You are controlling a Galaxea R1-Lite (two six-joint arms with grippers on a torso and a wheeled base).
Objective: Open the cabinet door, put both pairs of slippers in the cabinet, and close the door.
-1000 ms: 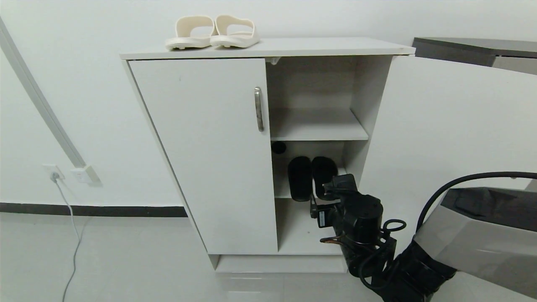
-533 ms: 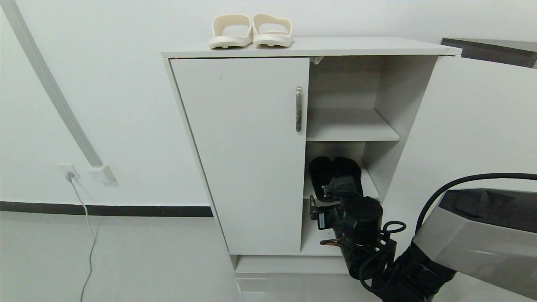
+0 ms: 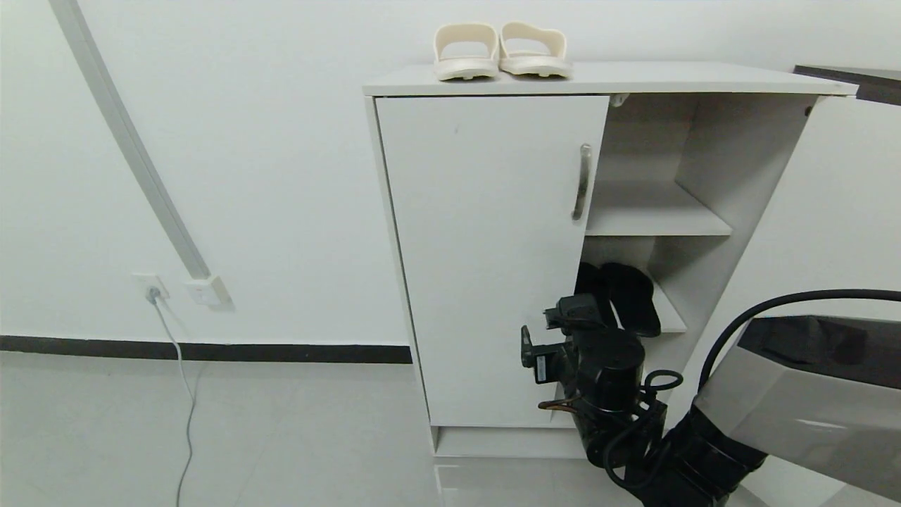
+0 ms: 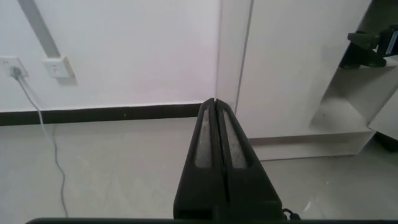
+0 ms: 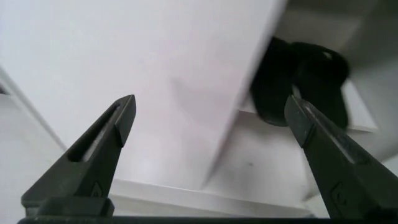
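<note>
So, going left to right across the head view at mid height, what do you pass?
wall socket → closed cabinet door → black slippers → open cabinet door

Grey trunking descends diagonally from upper left to a junction box, left of centre. Adjacent socket, cable trailing onto tiled floor. Black skirting along wall base.
</note>
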